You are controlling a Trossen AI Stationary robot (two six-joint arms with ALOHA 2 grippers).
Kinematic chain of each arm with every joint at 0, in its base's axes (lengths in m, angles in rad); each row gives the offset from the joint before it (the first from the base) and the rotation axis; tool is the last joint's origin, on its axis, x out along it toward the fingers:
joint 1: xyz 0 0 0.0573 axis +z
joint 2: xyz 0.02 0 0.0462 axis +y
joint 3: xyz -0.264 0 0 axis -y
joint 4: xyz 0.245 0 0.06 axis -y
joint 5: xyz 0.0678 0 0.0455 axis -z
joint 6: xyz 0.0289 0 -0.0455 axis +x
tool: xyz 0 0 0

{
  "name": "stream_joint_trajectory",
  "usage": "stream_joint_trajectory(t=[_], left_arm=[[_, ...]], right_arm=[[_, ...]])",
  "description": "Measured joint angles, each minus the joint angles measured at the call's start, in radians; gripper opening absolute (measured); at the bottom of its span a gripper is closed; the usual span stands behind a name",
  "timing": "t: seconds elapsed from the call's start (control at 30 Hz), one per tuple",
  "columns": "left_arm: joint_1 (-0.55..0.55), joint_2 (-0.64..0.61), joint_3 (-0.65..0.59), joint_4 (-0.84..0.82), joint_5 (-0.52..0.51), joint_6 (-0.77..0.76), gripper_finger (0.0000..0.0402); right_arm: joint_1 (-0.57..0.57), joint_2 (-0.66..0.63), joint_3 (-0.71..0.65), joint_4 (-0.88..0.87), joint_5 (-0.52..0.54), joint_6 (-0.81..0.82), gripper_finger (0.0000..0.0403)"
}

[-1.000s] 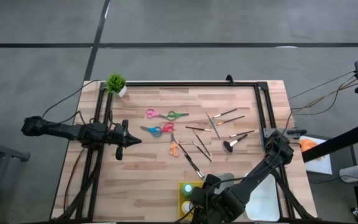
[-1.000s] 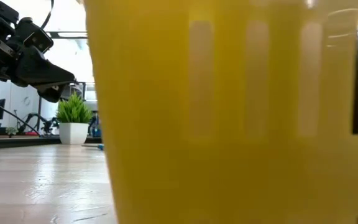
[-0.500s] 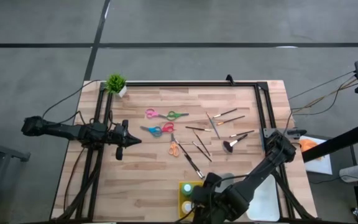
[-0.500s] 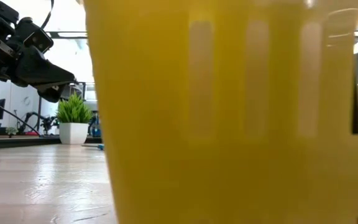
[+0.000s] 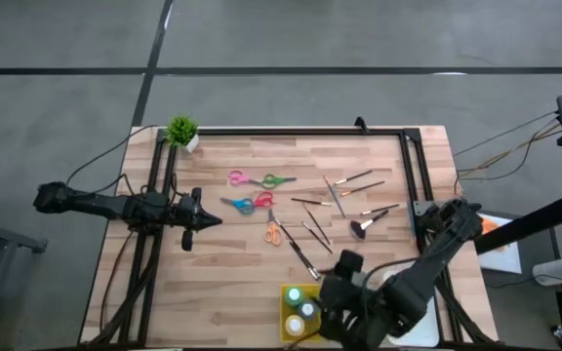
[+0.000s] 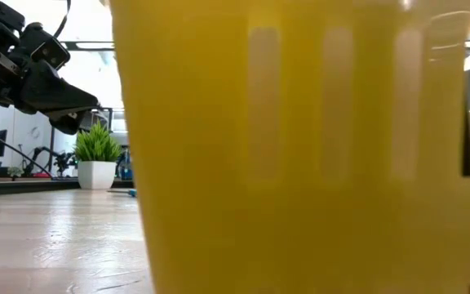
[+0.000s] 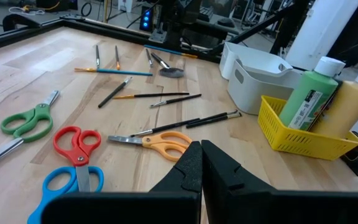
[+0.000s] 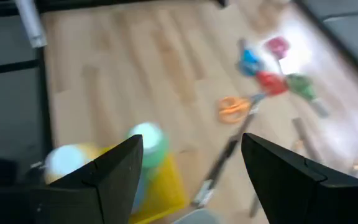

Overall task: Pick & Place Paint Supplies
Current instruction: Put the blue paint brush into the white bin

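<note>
Right gripper (image 8: 188, 168) is above the near table edge beside the yellow tray (image 5: 291, 317); jaws spread wide, nothing between them. In the tray stand three bottles: a green one (image 7: 307, 93), a yellow one (image 7: 347, 106) and a third, upright, touching each other. Grey tray (image 7: 263, 74) sits just beside the yellow tray.

Left gripper (image 7: 201, 165) is over the table's left side, jaws pressed together, empty.

Still loose on the wood: orange scissors (image 5: 274, 232) mid-table; red-and-blue scissors (image 5: 247, 203) to their left; pink-and-green scissors (image 5: 260, 179) behind those. Thin brushes (image 5: 312, 226) lie scattered to the right of the scissors, one long dark brush (image 5: 301, 255) pointing toward the yellow tray. Stubby dark brush (image 5: 362, 226) lies at the right of the brush group.

Plant (image 5: 182, 132) stands at the far left corner. In the low view the yellow tray's wall fills most of the picture.
</note>
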Motion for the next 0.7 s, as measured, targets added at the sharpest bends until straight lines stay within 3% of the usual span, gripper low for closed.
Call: stream_joint_trajectory(t=[0.13,0.3,0.53,0.7], left_arm=[[0.0,0.0,0.0,0.0,0.0,0.0,0.0],[0.0,0.0,0.0,0.0,0.0,0.0,0.0],[0.0,0.0,0.0,0.0,0.0,0.0,0.0],[0.0,0.0,0.0,0.0,0.0,0.0,0.0]], right_arm=[[-0.042,-0.073,-0.103,0.052,0.018,-0.034,0.0272],[-0.14,-0.172,-0.288,0.263,0.005,-0.156,0.0272],[-0.296,-0.327,-0.576,0.635,-0.143,-0.357,0.0272],[-0.398,-0.416,-0.755,0.804,-0.234,-0.428,0.0272]])
